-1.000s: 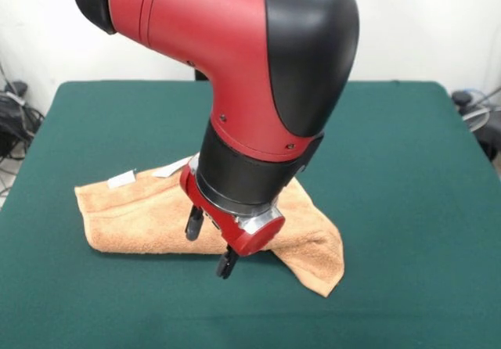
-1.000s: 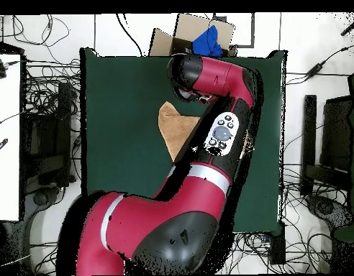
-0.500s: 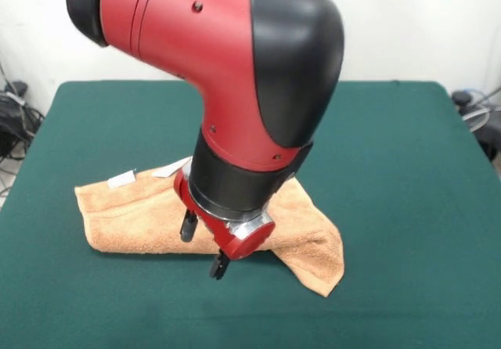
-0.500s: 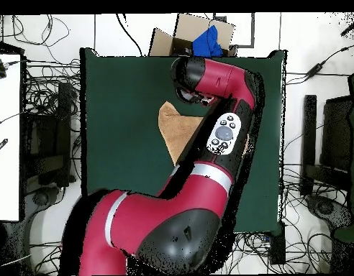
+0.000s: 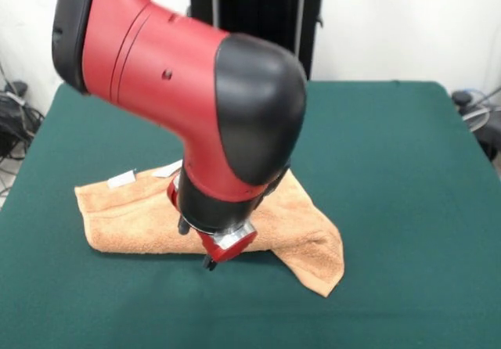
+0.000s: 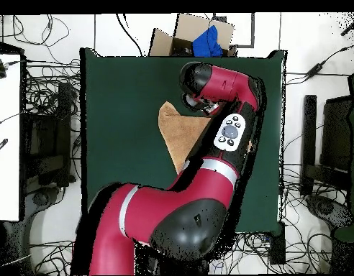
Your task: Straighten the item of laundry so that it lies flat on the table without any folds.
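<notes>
Jaws point(image 5: 205, 255) low at the near edge of the towel point(image 5: 141, 216); whether released or clenched cannot be told.

Only dark tips show beneath the red wrist, at the towel's front fold. The orange-tan towel lies left of centre on the green bench point(image 5: 407, 169), rumpled, one corner trailing toward the near right, white tags point(image 5: 121, 179) at its far edge. The arm point(image 6: 230, 108) covers part of it overhead.

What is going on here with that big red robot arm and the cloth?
A red and black robot arm reaches down over a small orange-tan terry-cloth towel on the dark green table. Its gripper sits low at the towel's near edge. The towel lies folded over, with white tags at its far edge, so it is not yet flat.
</notes>
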Robot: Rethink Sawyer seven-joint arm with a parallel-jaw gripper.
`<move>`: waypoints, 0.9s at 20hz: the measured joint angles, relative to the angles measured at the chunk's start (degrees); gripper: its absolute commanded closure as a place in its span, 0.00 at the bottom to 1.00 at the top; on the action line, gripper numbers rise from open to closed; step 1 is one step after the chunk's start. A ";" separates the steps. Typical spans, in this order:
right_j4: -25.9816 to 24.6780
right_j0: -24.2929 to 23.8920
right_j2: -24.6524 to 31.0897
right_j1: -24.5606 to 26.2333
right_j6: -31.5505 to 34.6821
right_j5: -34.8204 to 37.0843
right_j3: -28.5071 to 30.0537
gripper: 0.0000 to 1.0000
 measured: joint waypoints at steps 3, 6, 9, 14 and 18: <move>0.00 -0.78 -0.01 1.72 0.00 3.14 -1.11 0.00; 0.00 -1.14 -0.01 2.94 0.00 5.06 -1.78 0.00; 0.01 -1.14 -0.01 3.80 0.00 5.84 -2.01 0.00; 0.00 -1.13 -0.02 4.47 0.00 5.87 -2.79 0.00; -0.01 -1.13 -0.04 4.70 -0.01 5.92 -3.27 0.00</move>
